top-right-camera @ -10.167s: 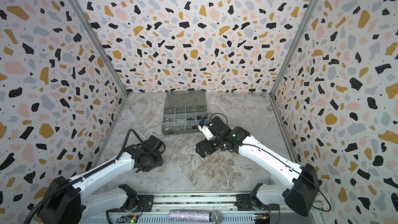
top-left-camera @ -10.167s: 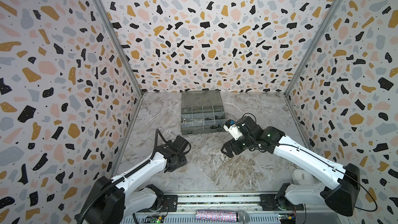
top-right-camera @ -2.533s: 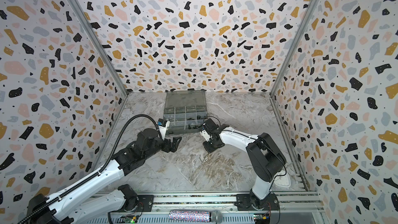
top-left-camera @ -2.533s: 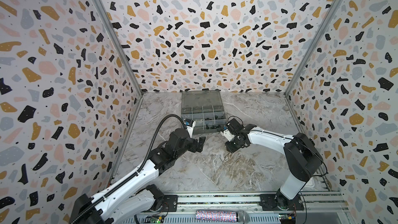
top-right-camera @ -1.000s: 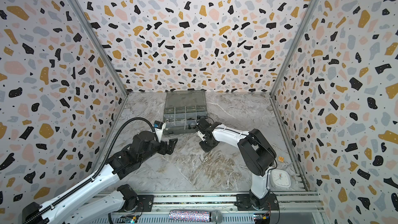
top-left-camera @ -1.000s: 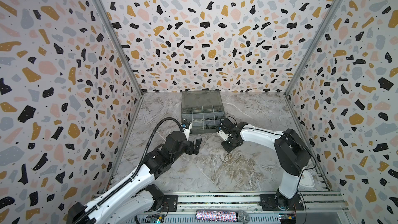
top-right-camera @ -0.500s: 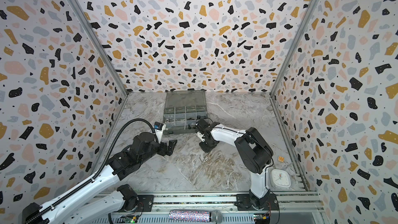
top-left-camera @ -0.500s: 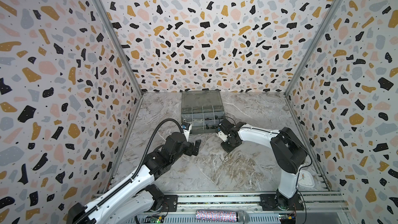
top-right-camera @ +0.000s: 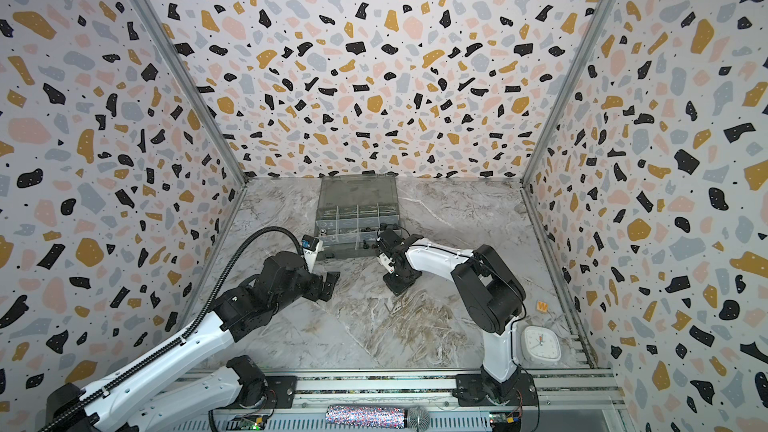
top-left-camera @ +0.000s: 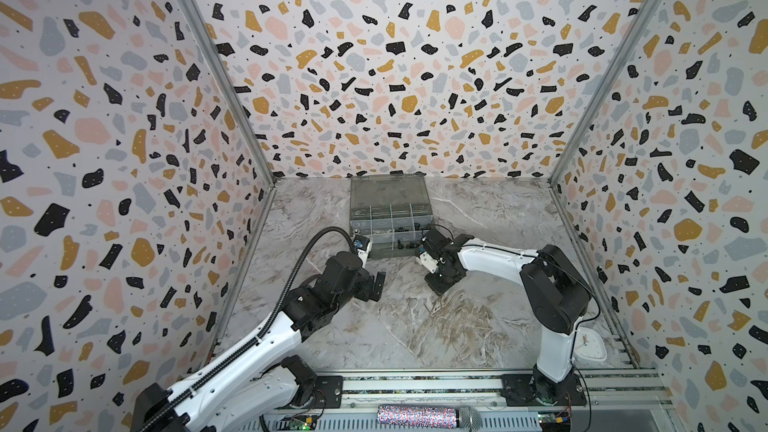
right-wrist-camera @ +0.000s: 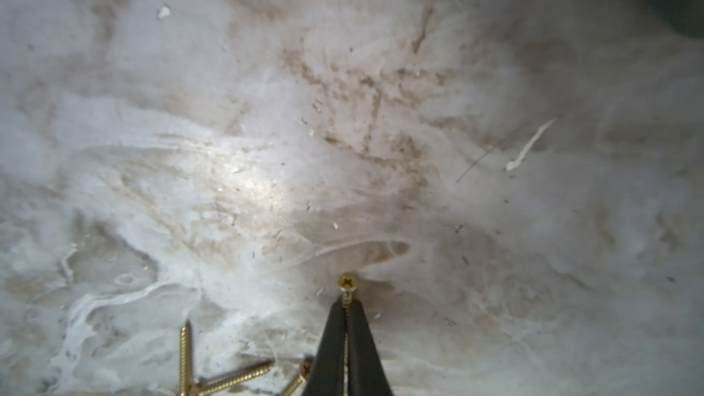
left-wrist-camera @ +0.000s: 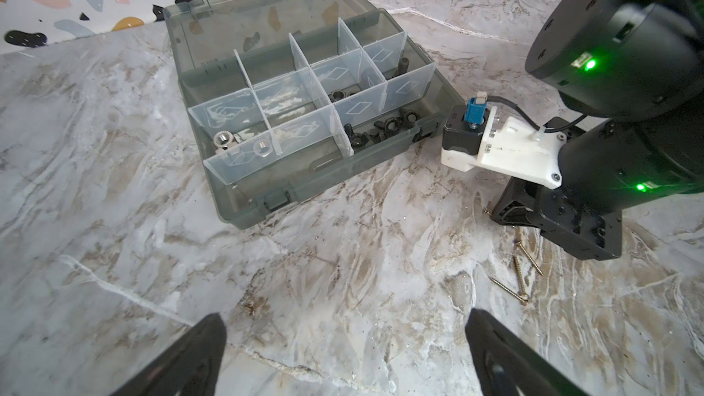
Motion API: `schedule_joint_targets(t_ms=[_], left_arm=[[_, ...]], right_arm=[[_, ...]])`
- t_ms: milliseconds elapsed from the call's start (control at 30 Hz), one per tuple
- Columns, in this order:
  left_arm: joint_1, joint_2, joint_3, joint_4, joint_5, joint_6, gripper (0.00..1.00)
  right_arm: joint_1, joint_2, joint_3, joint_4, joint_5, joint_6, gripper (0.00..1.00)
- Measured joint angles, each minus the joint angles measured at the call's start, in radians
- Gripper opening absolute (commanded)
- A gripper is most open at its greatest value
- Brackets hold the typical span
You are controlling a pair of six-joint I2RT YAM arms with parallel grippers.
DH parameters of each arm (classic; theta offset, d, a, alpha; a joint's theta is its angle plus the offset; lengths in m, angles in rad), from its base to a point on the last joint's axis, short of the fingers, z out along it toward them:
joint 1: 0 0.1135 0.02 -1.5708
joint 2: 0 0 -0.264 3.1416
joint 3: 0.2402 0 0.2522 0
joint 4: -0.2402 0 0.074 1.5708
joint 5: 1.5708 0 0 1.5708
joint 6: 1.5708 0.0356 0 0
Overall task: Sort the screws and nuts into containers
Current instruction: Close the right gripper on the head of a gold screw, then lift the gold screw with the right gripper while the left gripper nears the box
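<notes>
Right fingers clamped on brass screw shank just under head, prob light, stiff n slippery. Left fingers wide open, empty.

Terrazzo-speckled walls on three sides, grey-veined marble floor — aluminium corner posts, evenly lit

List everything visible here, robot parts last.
Box: one, smoky grey, open, back of table.
Black nuts: several, black, box compartments.
Silver nuts: two, silver, box's left side.
Bolt: one, black, box's right side.
Loose screws: three, brass, on table.
Held screw: one, brass, pinched near head.
Clock: one, white, table's near-right corner.
Tag: one, orange, table's right edge.
Microphone: one, glittery, front rail.
Left end effector: one, black, open.
Right end effector: one, black, shut on held screw.
</notes>
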Motion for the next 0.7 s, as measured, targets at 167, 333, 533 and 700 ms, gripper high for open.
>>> schedule_joint_targets(t_ms=[167, 333, 533, 700], left_arm=[[0.031, 0.021, 0.110, -0.048, -0.042, 0.046, 1.00], [0.131, 0.048, 0.189, -0.077, -0.047, 0.082, 1.00], [0.253, 0.110, 0.258, -0.121, -0.028, 0.113, 1.00], [0.314, 0.165, 0.304, -0.124, -0.011, 0.116, 1.00]], right_arm=[[0.000, 0.005, 0.007, -0.005, -0.005, 0.008, 0.00], [0.000, 0.005, 0.007, -0.003, -0.008, 0.016, 0.00], [-0.004, 0.005, 0.007, 0.002, -0.025, 0.030, 0.00], [-0.012, 0.005, 0.007, 0.005, -0.037, 0.045, 0.00]])
